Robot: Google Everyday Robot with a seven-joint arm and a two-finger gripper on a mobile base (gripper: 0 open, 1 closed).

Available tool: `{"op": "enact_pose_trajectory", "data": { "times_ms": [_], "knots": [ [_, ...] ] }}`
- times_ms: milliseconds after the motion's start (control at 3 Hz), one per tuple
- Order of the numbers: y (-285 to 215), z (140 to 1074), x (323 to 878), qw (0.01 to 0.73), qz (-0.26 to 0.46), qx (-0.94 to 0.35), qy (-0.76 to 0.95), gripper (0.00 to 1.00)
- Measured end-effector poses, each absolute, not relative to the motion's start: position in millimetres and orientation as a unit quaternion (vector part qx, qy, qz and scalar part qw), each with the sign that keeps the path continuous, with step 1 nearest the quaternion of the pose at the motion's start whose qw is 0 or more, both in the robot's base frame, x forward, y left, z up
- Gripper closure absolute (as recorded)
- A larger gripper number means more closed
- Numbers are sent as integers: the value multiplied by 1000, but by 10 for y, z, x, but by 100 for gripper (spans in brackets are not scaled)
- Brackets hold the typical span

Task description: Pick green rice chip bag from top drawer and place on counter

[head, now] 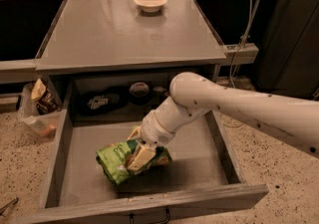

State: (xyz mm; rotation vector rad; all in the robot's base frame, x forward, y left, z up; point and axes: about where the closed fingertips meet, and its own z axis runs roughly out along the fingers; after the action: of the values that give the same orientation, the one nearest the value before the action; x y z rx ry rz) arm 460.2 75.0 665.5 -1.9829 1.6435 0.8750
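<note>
The pincer point(138, 156) reaches down into the open drawer point(209, 166) and is clamped across the middle of the green bag point(113, 162), which hangs tilted toward the drawer's front, already being lifted onto the table point(114, 34) above

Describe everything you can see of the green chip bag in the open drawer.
The crinkly light-green snack bag is a glossy, crumpled pouch with a darker green patch and pale markings. It hangs tilted in the wide grey wooden drawer, towards the front. The robot's cream pincer is closed on its upper right part, with one finger across its face. I cannot tell whether its lower corner touches the drawer floor.
</note>
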Motion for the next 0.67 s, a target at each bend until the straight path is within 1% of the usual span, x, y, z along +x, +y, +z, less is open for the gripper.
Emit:
{"op": "enact_pose_trajectory", "data": {
  "times_ms": [333,667],
  "knots": [
    [751,7472,4651,255,336,-712,561,100],
    [801,8204,4780,289,330,-724,532,100]
  ]
}}
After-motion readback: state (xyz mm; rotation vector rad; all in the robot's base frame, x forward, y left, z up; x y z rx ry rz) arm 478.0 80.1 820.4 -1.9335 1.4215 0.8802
